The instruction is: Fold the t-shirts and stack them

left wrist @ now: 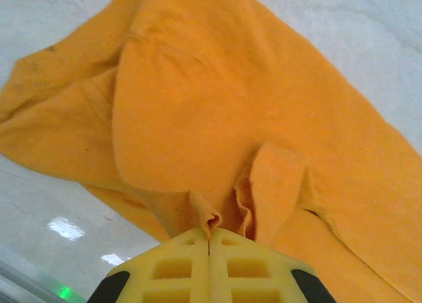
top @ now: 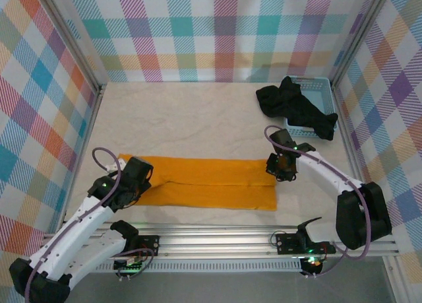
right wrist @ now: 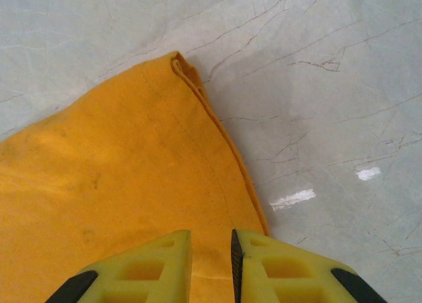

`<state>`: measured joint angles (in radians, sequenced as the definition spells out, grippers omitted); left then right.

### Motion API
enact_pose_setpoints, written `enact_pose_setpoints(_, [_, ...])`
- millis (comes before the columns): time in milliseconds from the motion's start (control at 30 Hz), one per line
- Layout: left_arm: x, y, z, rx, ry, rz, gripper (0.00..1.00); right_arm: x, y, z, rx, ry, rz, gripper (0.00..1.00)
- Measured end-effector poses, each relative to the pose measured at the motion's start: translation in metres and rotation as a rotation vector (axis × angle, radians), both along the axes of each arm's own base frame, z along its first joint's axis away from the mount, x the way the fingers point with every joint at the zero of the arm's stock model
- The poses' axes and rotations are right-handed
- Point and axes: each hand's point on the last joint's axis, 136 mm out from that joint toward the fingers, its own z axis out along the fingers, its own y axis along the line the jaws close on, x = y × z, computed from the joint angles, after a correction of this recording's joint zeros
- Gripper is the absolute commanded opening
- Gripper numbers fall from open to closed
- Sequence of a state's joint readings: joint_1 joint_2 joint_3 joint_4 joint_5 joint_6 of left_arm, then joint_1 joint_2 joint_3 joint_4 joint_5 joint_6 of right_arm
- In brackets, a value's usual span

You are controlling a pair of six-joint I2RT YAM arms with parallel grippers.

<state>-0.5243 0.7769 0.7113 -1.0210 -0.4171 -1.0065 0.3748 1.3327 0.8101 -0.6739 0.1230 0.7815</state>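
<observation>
1. A bright orange-yellow fabric t-shirt (top: 211,183) is laid out as a long band across the lower middle of the top view, on a pale marbled tabletop (top: 191,118).
2. The left gripper (top: 135,184) is seen at the left end of that band in the top view. In the left wrist view its yellow fingers (left wrist: 171,267) at the bottom centre are pressed together, and a raised fold of the orange-yellow t-shirt (left wrist: 217,118) is pinched between their tips.
3. The right gripper (top: 280,168) is placed at the upper right corner of the band.
4. In the right wrist view the right gripper (right wrist: 211,250) is seen at the bottom centre, over the hemmed edge of the orange-yellow t-shirt (right wrist: 112,164). Its fingers are held a narrow slit apart, and whether cloth is caught between them cannot be told.
5. Crumpled black fabric t-shirts (top: 293,105) are draped over the left rim of a light blue plastic basket (top: 318,85) in the upper right of the top view, well apart from the orange-yellow one.
</observation>
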Motion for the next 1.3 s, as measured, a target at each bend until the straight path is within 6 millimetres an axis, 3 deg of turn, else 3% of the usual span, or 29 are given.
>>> enact_pose_setpoints(367, [0.001,0.022,-0.022,0.185,0.112,0.061,0.00,0.000,0.003,0.001,0.007,0.000,0.009,0.24])
enact_pose_setpoints(767, [0.020,0.039,-0.050,0.258,0.220,0.102,0.00,0.000,0.004,0.000,0.010,0.003,0.010,0.24])
enact_pose_setpoints(900, [0.019,0.043,-0.063,0.289,0.290,0.110,0.00,0.000,0.004,-0.002,0.008,0.010,0.010,0.24])
enact_pose_setpoints(1300, [-0.005,0.048,-0.066,0.168,0.225,0.240,0.02,0.000,0.008,-0.004,0.011,0.017,0.020,0.23])
